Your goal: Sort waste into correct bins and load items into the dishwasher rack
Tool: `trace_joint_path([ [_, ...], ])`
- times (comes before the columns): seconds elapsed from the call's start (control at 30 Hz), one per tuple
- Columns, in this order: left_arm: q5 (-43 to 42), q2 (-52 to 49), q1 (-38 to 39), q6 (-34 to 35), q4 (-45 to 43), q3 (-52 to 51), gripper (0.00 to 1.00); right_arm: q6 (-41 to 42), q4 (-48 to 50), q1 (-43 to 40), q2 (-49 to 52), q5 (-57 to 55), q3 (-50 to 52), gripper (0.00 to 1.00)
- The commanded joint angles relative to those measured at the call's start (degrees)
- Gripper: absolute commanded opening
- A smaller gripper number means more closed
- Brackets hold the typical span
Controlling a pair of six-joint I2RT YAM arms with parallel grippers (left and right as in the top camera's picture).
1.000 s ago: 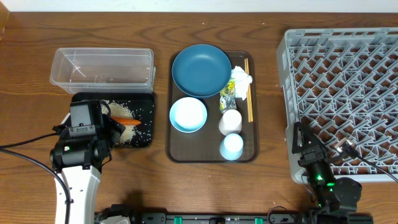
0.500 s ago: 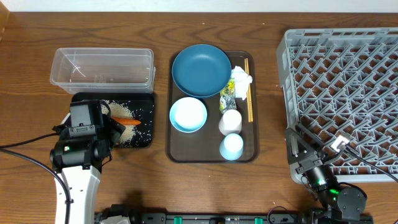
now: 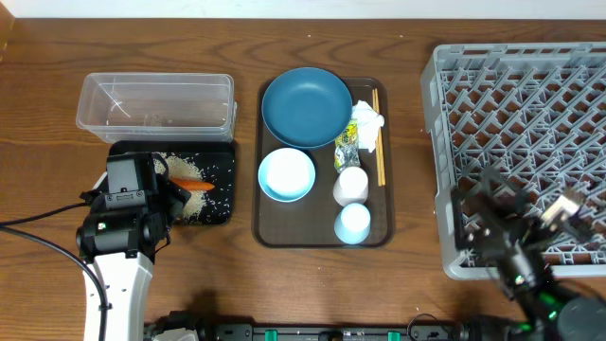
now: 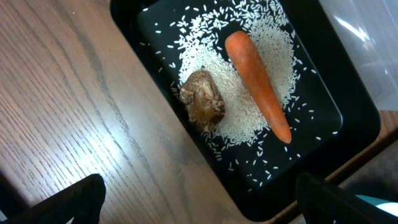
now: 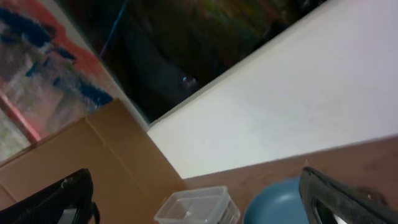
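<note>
Shallow black rectangular tray held orange carrot, brown food lump, loose white rice, apparently grouped as food waste; left hand above, right hand elsewhere, both spread, empty.

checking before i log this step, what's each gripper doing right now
left gripper: open, holding nothing
right gripper: open, holding nothing

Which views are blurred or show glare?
Overhead: sharp, except the right gripper, which is smeared. Left wrist: crisp carrot and rice, bright glare on the wooden table. Right wrist: soft throughout, tilted up at the wall.
</note>
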State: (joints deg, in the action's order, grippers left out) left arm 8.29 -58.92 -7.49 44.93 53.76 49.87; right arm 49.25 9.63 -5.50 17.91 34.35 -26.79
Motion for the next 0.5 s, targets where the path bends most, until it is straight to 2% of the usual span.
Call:
trace_joint_path([
  [0.0, 0.72, 0.20, -0.33, -0.76, 0.17, 0.72, 0.98, -6.95, -0.24, -0.09, 8.87, 4.96, -8.09, 0.99],
  [0.13, 0.72, 0.20, -0.33, -0.76, 0.17, 0.72, 0.98, -9.99, -2.27, -0.07, 19.96, 9.09, -18.86, 0.99],
  [0.27, 0.72, 0.20, -0.33, -0.76, 0.17, 0.72, 0.98, -16.57, -10.29, 0.72, 28.76, 10.86, -29.86, 0.99],
  [0.37, 0.72, 0.20, -0.33, -0.76, 0.17, 0.72, 0.98, -23.87, -19.98, 3.39, 34.38, 7.98, -38.29, 0.99],
  [0.47, 0.72, 0.20, -0.33, -0.76, 0.17, 0.72, 0.98, -30.75, -30.38, 8.15, 38.53, -0.37, -45.35, 0.99],
])
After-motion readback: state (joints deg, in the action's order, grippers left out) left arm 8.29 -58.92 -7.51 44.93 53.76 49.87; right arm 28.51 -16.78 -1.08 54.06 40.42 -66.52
